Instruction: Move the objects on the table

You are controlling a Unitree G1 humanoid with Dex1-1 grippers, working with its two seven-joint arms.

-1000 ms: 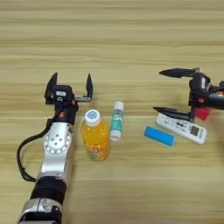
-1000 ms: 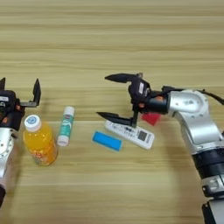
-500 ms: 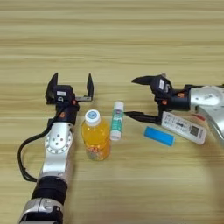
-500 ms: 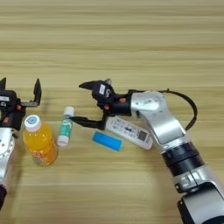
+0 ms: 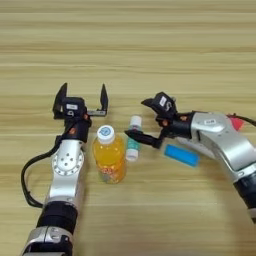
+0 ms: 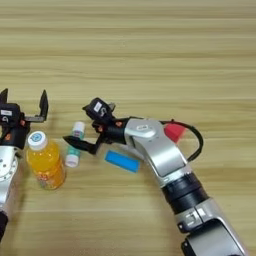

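The orange juice bottle (image 5: 109, 159) stands upright near the left. My left gripper (image 5: 82, 97) is open just behind its white cap, holding nothing. Right of the bottle lies the white-and-green glue stick (image 5: 132, 141). My right gripper (image 5: 143, 120) is open over it: the lower finger crosses the stick's middle and the upper finger is behind its cap. The flat blue block (image 5: 181, 155) lies right of the stick, in front of the right forearm. The red cube (image 6: 175, 132) peeks out behind that arm. The arm hides the remote control.
The wooden table (image 5: 128, 45) stretches wide behind the things. My left arm (image 5: 65, 175) runs along the bottle's left side to the near edge. My right forearm (image 6: 160, 155) crosses the near right part of the table.
My right gripper has swept left from the remote to the glue stick, its fingers still apart. The left gripper, bottle, stick and blue block have not moved.
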